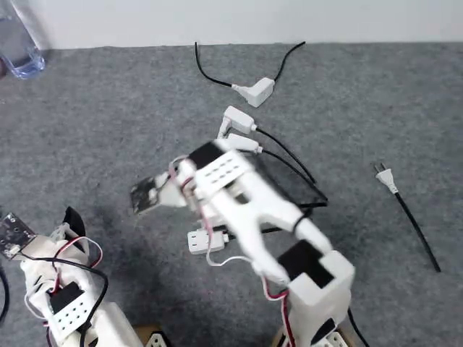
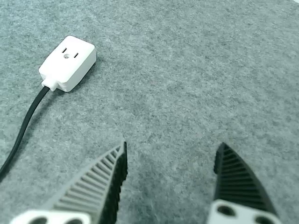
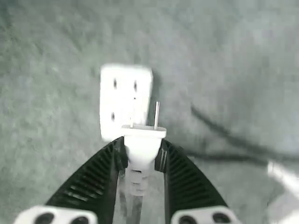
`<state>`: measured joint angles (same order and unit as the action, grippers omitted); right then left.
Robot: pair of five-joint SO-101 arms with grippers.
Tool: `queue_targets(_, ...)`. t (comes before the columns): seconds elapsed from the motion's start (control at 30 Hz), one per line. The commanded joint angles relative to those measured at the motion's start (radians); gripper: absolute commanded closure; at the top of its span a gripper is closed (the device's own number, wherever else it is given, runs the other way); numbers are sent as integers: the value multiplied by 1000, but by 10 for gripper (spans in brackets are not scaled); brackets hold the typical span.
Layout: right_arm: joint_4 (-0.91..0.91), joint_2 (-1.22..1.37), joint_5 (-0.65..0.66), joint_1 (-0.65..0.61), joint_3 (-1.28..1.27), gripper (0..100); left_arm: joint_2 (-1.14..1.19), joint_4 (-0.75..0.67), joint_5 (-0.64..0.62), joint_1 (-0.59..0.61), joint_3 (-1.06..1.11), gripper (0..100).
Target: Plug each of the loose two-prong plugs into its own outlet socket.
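No legible text or markings.

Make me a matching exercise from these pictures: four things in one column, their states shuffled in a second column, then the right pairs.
Things:
1. left tool
2. right tool
3. black-corded plug
4. outlet

States:
A. lying loose on the carpet
B. open
C. socket empty
D. shut on a white plug

Pairs: 1-B, 2-D, 3-A, 4-C

place: likely lab or workroom | signs: grey carpet-covered table (image 1: 87, 123); bare white wall (image 1: 217, 18)
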<state>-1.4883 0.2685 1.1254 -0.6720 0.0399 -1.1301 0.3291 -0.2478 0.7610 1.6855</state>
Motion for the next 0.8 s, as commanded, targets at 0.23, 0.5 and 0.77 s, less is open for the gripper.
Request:
queue_targets(0.23,-159,-183,120,355,44,991,-12,-2,2,-379,-19,717)
queue_targets(0.5,-237,-305,216,527,44,991,-8,5,-123,-652,-22,718)
queue_targets(0.77,-266,-326,304,673,44,991,-3,486,-166,-806,-223,859)
